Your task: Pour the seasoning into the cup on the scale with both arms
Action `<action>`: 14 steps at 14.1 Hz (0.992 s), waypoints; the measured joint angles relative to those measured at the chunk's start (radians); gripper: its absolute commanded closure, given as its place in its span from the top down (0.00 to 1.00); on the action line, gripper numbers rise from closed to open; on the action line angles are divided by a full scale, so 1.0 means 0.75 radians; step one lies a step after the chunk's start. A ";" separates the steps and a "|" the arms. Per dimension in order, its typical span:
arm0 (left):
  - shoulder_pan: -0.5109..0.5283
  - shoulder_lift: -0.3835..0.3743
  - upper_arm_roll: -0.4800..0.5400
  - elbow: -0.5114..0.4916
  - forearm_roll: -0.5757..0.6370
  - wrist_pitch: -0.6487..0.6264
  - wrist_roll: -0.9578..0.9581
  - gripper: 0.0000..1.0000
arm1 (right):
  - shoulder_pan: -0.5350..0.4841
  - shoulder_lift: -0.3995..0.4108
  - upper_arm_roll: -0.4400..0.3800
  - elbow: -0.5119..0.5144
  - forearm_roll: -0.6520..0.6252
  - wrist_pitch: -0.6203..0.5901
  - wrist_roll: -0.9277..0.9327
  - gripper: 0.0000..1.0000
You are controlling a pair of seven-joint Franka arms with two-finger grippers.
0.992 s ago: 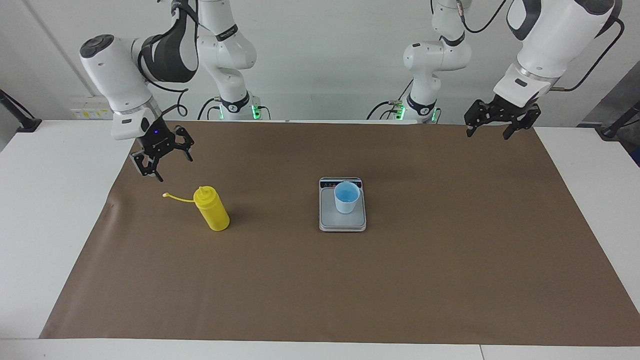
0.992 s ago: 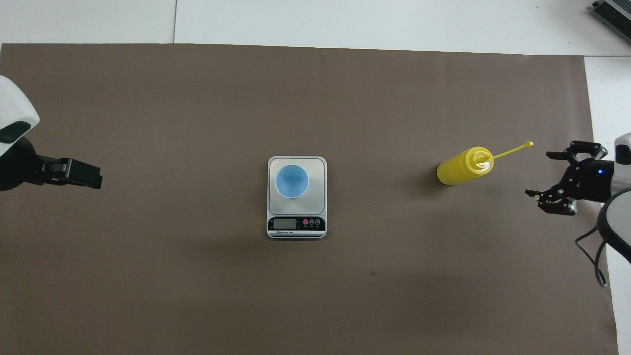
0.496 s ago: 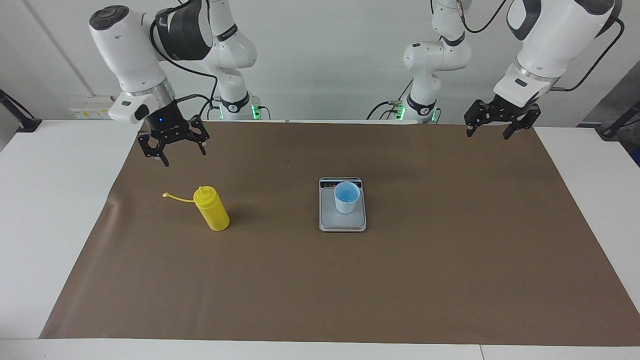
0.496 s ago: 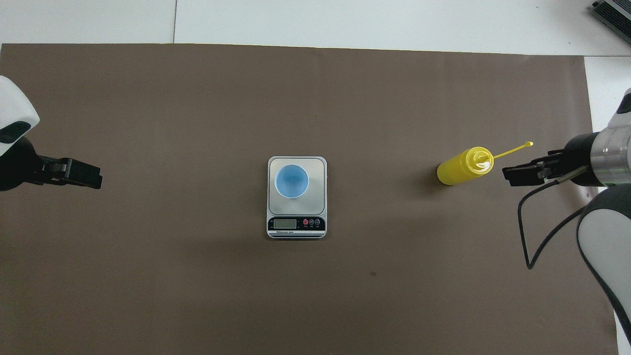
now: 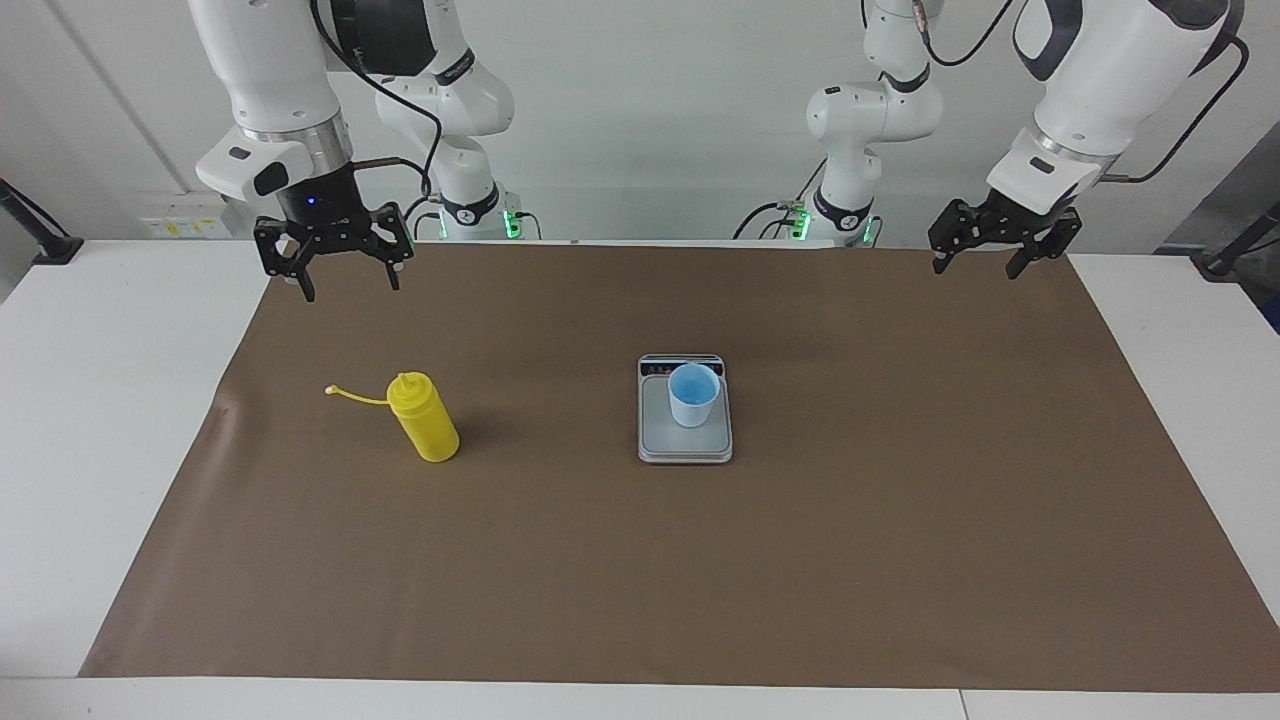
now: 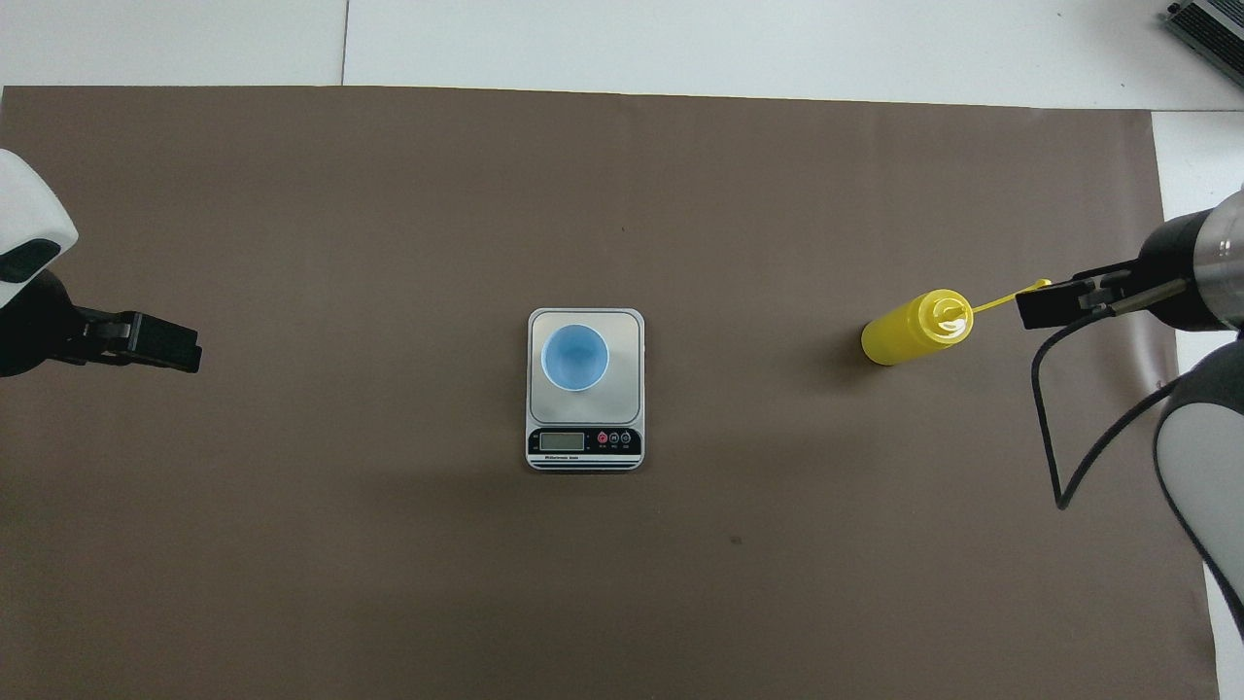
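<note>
The seasoning, a yellow squeeze bottle [image 5: 425, 418] [image 6: 909, 331], stands upright on the brown mat toward the right arm's end, its thin cap strap [image 5: 345, 394] sticking out sideways. The light-blue cup [image 5: 693, 395] [image 6: 574, 357] stands on the silver scale [image 5: 685, 445] [image 6: 627, 335] at the mat's middle. My right gripper [image 5: 350, 288] [image 6: 1045, 306] hangs open, pointing down, raised over the mat beside the strap's end and apart from the bottle. My left gripper [image 5: 975, 270] [image 6: 175, 348] waits open, raised over the mat at the left arm's end.
A brown mat [image 5: 700, 580] covers most of the white table [image 5: 100, 400]. The scale's dark display strip [image 6: 583, 442] faces the robots. A grey device [image 6: 1210, 24] lies at the table's corner farthest from the robots, at the right arm's end.
The right gripper has risen and turned from a tilted pose to pointing straight down, shifting away from the robots' edge of the mat. Left arm, bottle, cup and scale have not moved.
</note>
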 measured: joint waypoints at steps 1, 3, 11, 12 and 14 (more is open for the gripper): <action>0.000 0.000 0.000 0.000 0.000 0.000 0.000 1.00 | 0.001 0.009 0.000 0.011 0.000 -0.012 0.061 1.00; 0.000 0.000 0.000 0.000 0.000 0.000 0.000 1.00 | 0.003 0.020 0.005 0.031 0.000 -0.051 0.120 1.00; 0.000 0.000 0.000 0.000 0.000 0.000 0.000 1.00 | 0.003 0.030 0.011 0.044 0.060 -0.152 0.163 1.00; 0.000 0.000 0.000 0.000 0.000 0.000 0.000 1.00 | 0.003 0.031 0.011 0.044 0.064 -0.155 0.163 1.00; 0.000 0.000 0.000 0.000 0.000 0.000 0.000 1.00 | 0.003 0.031 0.011 0.043 0.075 -0.160 0.167 1.00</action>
